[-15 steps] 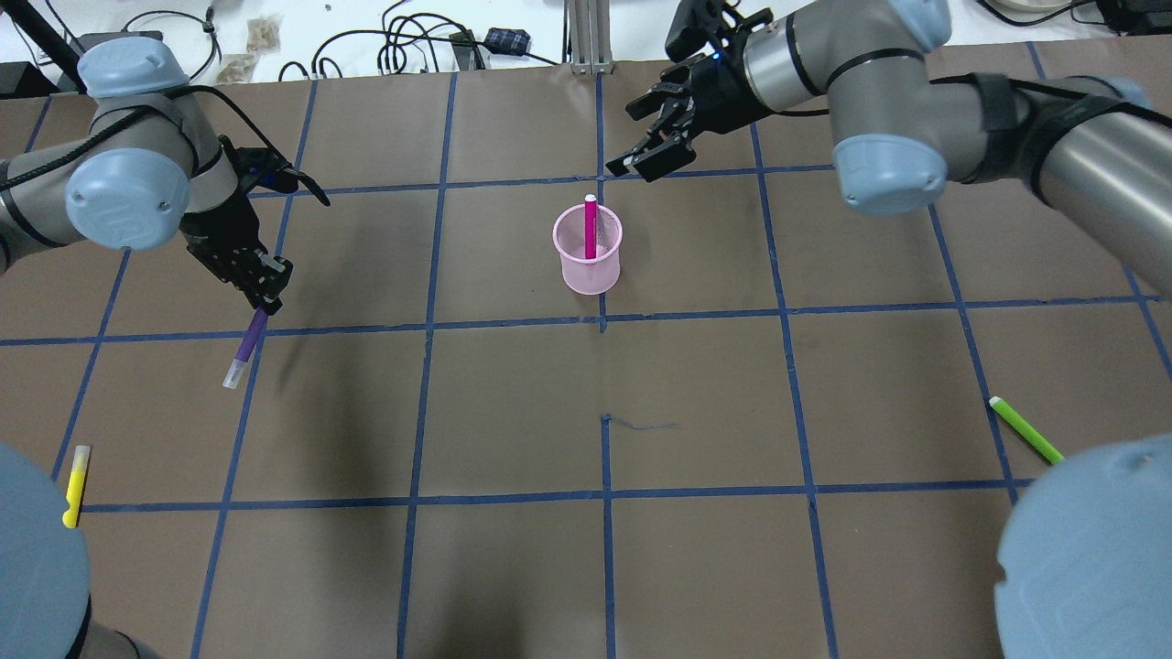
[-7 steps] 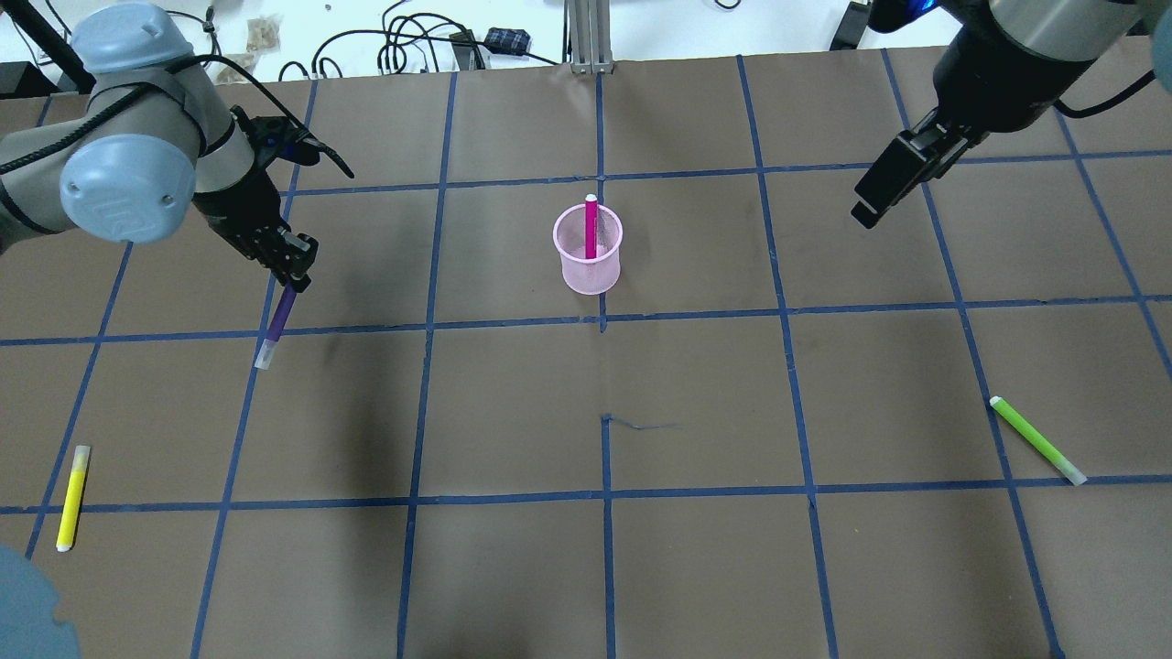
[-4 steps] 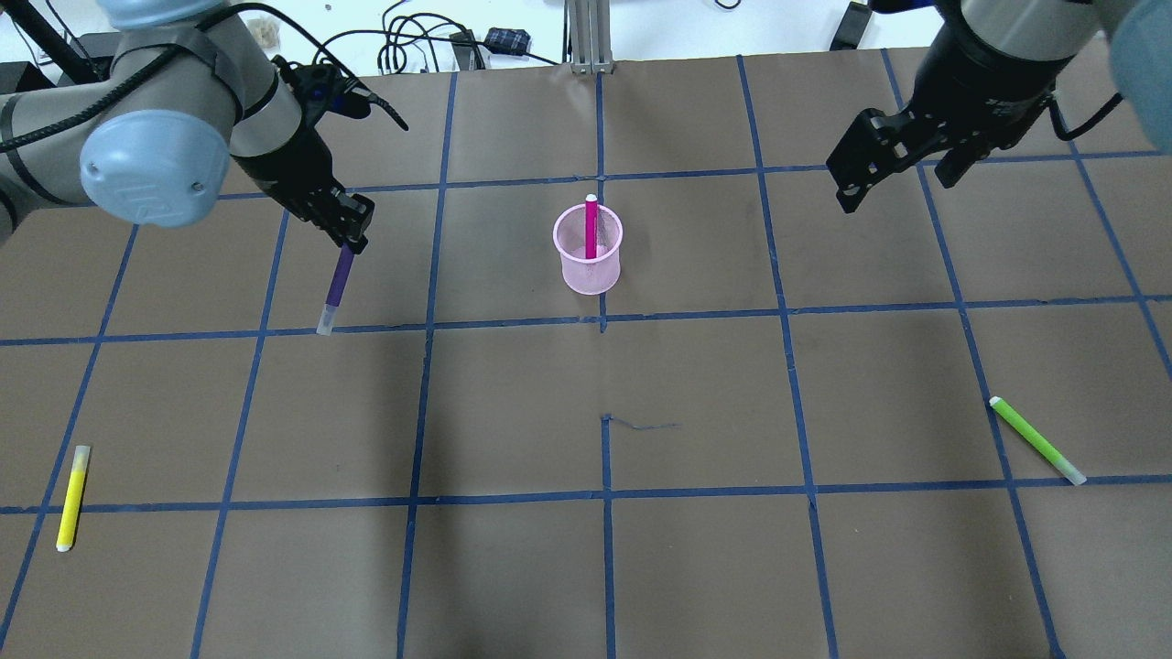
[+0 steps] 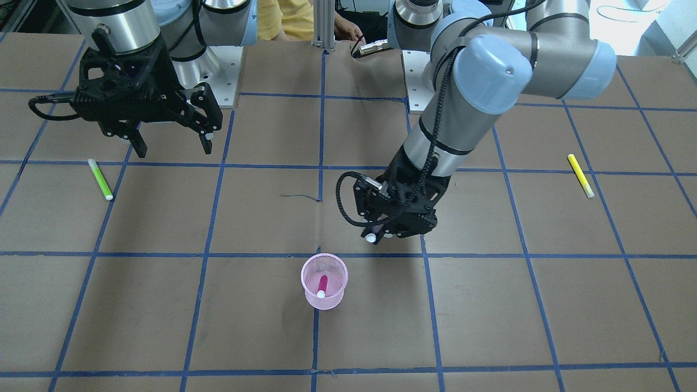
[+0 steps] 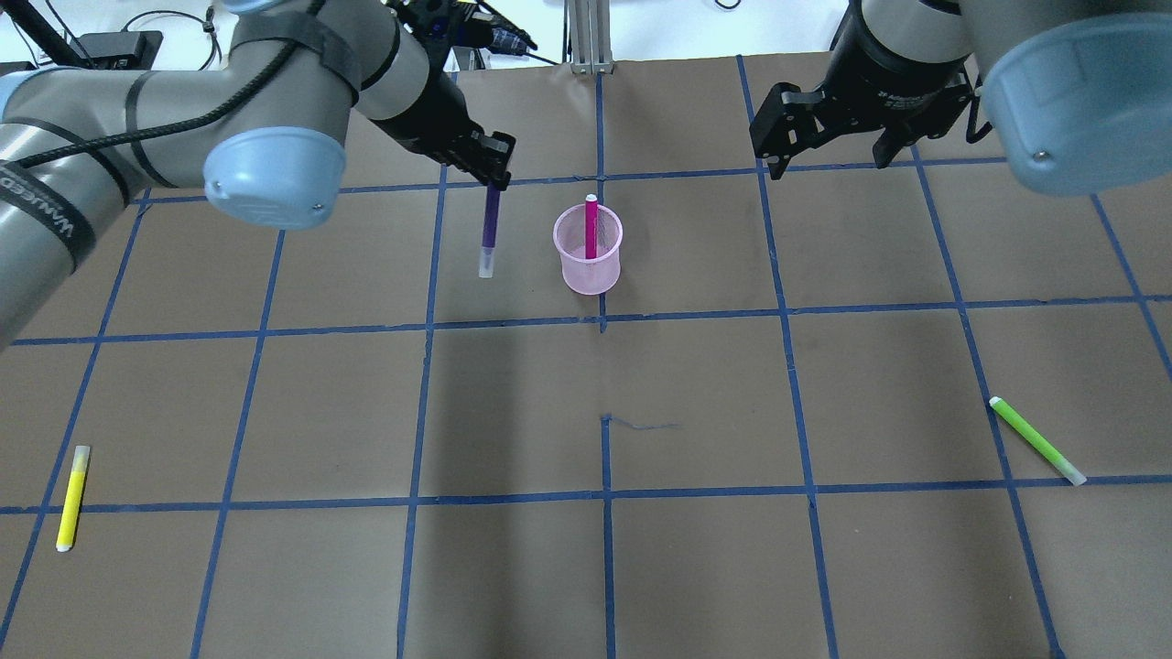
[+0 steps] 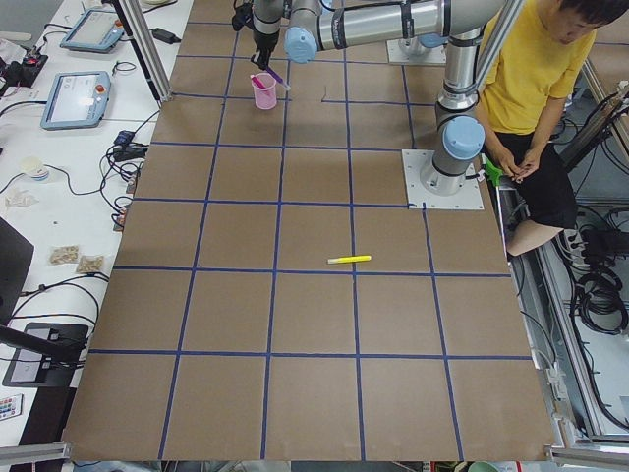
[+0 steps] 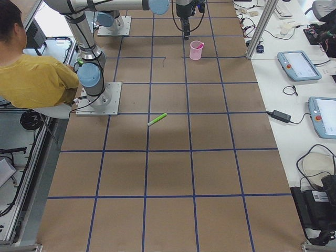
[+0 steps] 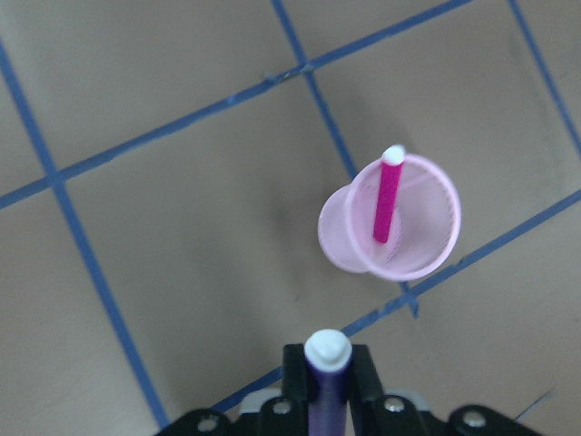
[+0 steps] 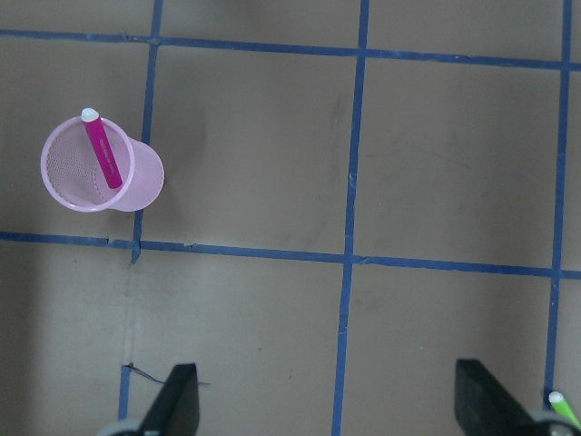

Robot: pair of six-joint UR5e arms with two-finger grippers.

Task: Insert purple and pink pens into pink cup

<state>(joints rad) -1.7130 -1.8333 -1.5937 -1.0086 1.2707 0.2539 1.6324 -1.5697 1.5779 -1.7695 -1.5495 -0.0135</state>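
Brown paper (image 5: 513, 412) gridded with blue tape carries the pink mesh cup (image 5: 587, 264), the pink pen (image 5: 591, 224) upright inside, and just left of it the left gripper (image 5: 492, 178) clamps the slim purple pen (image 5: 489, 229), hanging vertical, pale tip down; the right gripper (image 5: 833, 165) gapes empty, far right.

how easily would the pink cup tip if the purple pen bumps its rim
The pink cup looks like thin see-through mesh, so probably light and easy to slide. Its base looks narrower than its rim and the pink pen leans tall against one side, so a sideways bump may well tip it.
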